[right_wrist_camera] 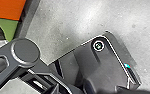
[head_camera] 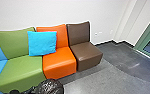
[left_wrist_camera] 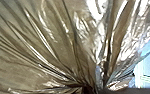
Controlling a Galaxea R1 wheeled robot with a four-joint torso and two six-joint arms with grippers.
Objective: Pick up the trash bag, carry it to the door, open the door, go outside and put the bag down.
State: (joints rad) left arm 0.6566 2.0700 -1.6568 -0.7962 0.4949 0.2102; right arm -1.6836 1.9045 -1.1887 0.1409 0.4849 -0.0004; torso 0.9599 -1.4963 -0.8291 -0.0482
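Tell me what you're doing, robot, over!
Left gripper: on trash bag, plastic bunched tight. Right gripper: empty. Green seat looks close to bag, might snag. Over.

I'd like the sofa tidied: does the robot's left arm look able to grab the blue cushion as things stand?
Probably not: the trash bag bunches up tightly close to the left wrist camera, so the left arm looks busy with it, though the blue cushion itself looks uncovered.

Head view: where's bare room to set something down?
Floor between the brown seat and green frame; also the brown seat's top. Crowded: the green seat's front, by the black bag, and around the blue cushion.
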